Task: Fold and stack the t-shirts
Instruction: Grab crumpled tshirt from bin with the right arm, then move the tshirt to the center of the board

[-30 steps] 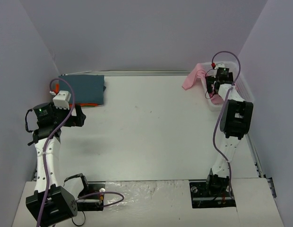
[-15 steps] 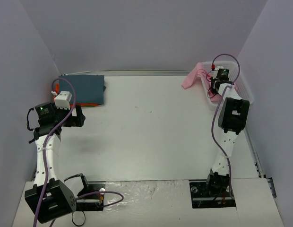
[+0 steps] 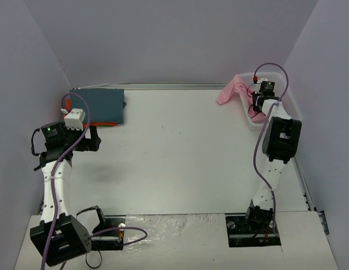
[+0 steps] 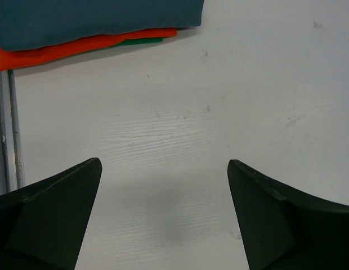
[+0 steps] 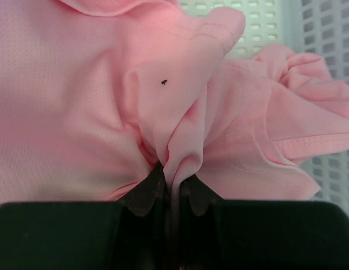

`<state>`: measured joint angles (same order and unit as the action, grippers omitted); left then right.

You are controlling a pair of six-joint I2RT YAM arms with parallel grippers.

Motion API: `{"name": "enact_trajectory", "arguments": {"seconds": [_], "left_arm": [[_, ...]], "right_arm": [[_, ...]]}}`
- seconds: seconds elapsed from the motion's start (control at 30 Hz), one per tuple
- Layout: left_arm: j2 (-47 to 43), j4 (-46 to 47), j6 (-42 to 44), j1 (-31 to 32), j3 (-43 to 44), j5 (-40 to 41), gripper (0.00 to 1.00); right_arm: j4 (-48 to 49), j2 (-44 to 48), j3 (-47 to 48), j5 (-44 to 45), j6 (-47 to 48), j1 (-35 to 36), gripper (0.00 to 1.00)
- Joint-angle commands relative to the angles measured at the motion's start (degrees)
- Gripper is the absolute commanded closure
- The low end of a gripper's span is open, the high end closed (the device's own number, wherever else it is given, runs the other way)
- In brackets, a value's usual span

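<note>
Reaching farther back, right hand (image 5: 172, 188) pinches pink t-shirt (image 5: 67, 95).

Far right, pink t-shirt (image 3: 229, 93) over the rim of white basket (image 3: 251, 125) — far left, slate-blue t-shirt (image 3: 98, 105) atop orange t-shirt (image 3: 104, 123).

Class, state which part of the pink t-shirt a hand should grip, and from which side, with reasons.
Pinch a raised fold of the pink t-shirt from above: it lies bunched in the basket, whose walls likely block a sideways approach. The right hand is shut on such a ridge.
</note>
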<state>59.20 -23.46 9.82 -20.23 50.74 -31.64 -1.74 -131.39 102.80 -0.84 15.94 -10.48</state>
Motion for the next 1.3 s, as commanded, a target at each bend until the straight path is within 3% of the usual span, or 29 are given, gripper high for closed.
{"name": "enact_trajectory", "arguments": {"seconds": [0.0, 0.2, 0.57, 0.7, 0.97, 1.1, 1.27], "left_arm": [[-2.1, -0.4, 0.5, -0.8, 1.0, -0.6, 0.06], [-2.8, -1.1, 0.0, -1.4, 1.6, -2.0, 0.06], [-4.3, -1.1, -0.3, -1.7, 1.7, -3.1, 0.06], [-4.3, -0.9, -0.4, -1.7, 1.6, -3.8, 0.06], [-4.8, -0.6, -0.5, -1.6, 1.5, -4.4, 0.06], [-5.5, -0.5, -0.7, -1.7, 1.5, -4.4, 0.06], [-5.5, -0.6, -0.6, -1.7, 1.4, -4.9, 0.06]], "right_arm": [[1.1, 11.5, -3.2, 2.9, 0.3, 1.3, 1.00], [2.8, 22.9, -8.1, 2.2, 0.3, 2.7, 1.00], [-1.3, 31.5, -9.7, -1.1, -0.3, 5.7, 1.00], [-4.0, 36.3, -6.9, -2.1, -0.4, 10.0, 1.00], [-13.7, 41.6, 1.2, -5.3, 1.0, 28.9, 1.00], [-16.8, 44.6, -0.3, -13.6, 2.5, 31.4, 1.00], [-17.2, 46.0, -6.6, -8.7, 6.6, 31.2, 0.97]]}}
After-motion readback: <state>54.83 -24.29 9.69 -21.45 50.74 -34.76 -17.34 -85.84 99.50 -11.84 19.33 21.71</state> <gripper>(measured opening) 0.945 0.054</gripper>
